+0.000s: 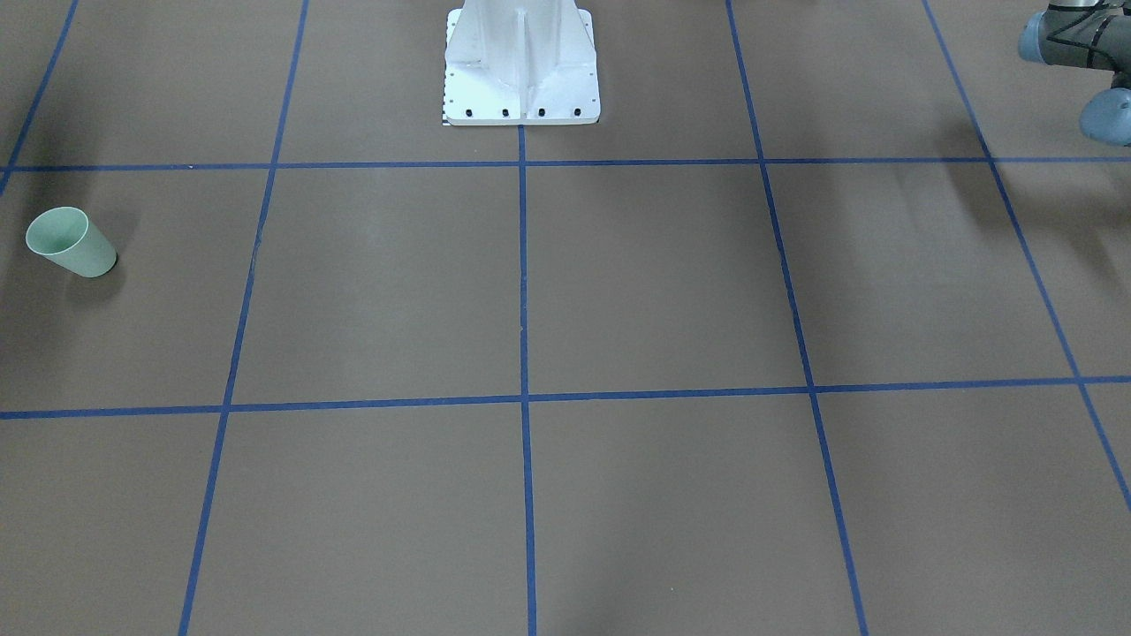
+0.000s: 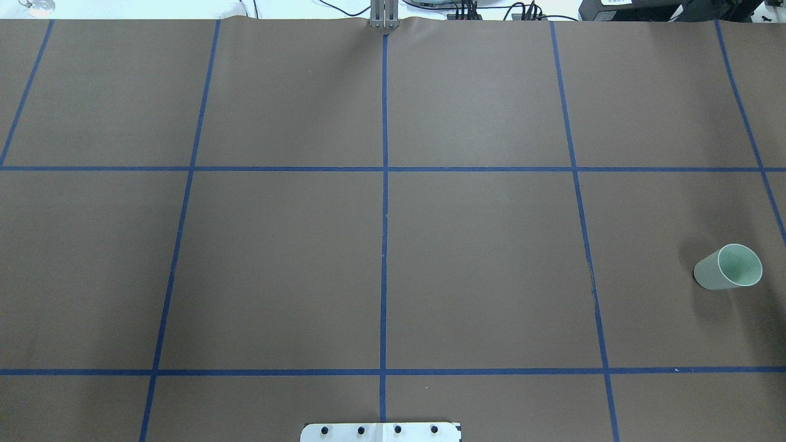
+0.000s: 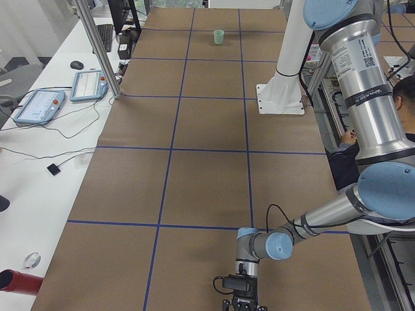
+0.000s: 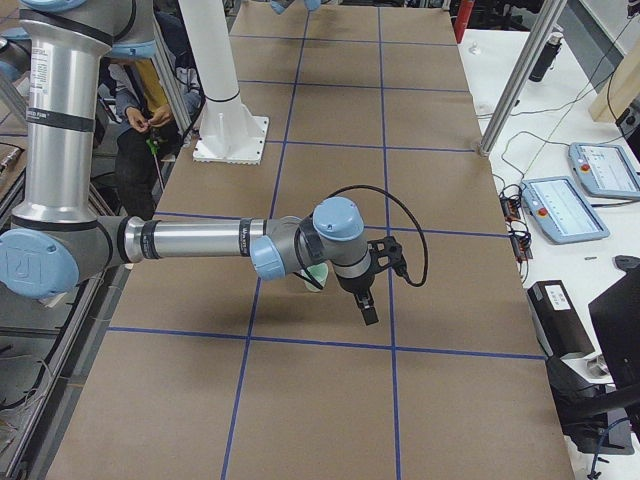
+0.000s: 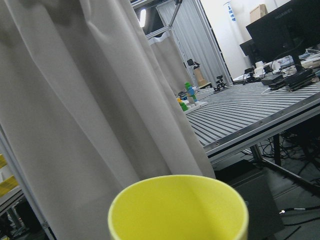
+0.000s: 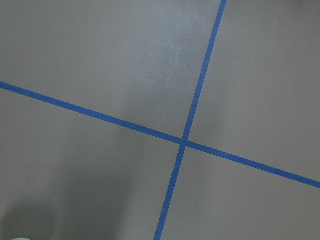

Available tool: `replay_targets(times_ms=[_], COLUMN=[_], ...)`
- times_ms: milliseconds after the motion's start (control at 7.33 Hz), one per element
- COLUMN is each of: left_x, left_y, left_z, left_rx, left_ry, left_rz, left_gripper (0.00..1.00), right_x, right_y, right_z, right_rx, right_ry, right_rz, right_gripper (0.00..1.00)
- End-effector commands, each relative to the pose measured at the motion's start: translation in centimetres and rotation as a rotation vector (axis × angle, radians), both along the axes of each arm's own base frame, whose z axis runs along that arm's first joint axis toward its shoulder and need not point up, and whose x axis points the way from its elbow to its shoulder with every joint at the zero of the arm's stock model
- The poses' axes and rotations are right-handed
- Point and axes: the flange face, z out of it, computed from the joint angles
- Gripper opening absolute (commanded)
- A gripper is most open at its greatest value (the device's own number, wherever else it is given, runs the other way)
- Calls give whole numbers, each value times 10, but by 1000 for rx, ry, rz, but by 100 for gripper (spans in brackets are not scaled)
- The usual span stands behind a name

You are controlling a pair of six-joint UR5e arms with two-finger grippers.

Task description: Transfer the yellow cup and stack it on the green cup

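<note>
The green cup (image 2: 727, 267) stands upright on the brown table near its right end, also seen as the green cup (image 1: 71, 241) and far off as the green cup (image 3: 219, 37). In the right side view the green cup (image 4: 315, 277) is mostly hidden behind my right arm. My right gripper (image 4: 366, 310) hangs just past it, pointing down; I cannot tell its state. The yellow cup (image 5: 178, 207) fills the bottom of the left wrist view, rim towards the camera, with no fingers showing. My left gripper (image 3: 244, 300) is at the table's near left end, cut off by the frame, holding the yellow cup.
The white robot pedestal (image 1: 521, 71) stands at the table's middle back edge. Blue tape lines grid the brown table (image 2: 479, 264). A seated person (image 3: 399, 110) is beside the robot. Touch pendants (image 3: 39, 107) and an aluminium post (image 3: 97, 45) line the side bench.
</note>
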Motion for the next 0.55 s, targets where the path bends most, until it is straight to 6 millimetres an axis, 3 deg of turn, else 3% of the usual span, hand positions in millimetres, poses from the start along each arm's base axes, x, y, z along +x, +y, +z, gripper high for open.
replay_targets(times_ms=[0, 273, 409], left_x=[8, -8, -50], left_y=[-20, -48, -79], left_z=[-17, -57, -98], left_rx=[105, 276, 389], left_ry=[60, 168, 138], left_rz=[97, 237, 337], left_gripper=[7, 7, 7], right_x=[0, 0, -1], right_y=[-2, -2, -2], right_z=[-1, -1, -1], right_rx=[3, 1, 1], right_ry=[0, -3, -9], right_rz=[0, -1, -3], right_gripper=[100, 100, 100])
